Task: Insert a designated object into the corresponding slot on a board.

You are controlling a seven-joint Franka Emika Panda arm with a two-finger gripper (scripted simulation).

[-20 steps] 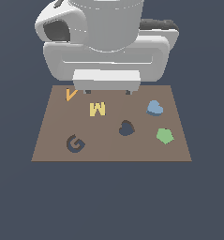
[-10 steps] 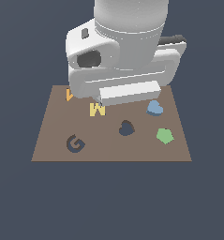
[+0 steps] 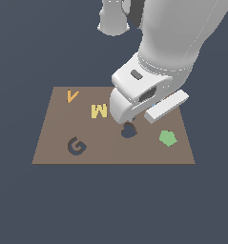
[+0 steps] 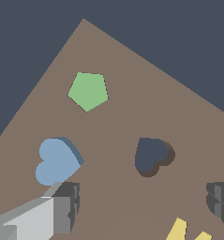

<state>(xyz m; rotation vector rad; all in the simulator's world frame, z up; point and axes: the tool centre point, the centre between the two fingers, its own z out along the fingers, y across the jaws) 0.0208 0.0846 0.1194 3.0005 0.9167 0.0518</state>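
The brown board lies flat. The light-blue heart block rests on the board in the wrist view; in the exterior view the arm hides it. The dark heart-shaped slot is empty and also shows in the exterior view. My gripper is open and empty above the board. One finger is just beside the blue heart, and the other finger is far across. The slot lies ahead of the gap between them. The gripper's hand hangs low over the board's far right part.
A green pentagon sits on the board near the exterior view's right edge. A yellow M and an orange V lie toward the left. A dark G-shaped cutout is at the front left.
The arm has swung toward the exterior view's right and come down lower over the board. Its hand now covers the blue heart, which showed before.
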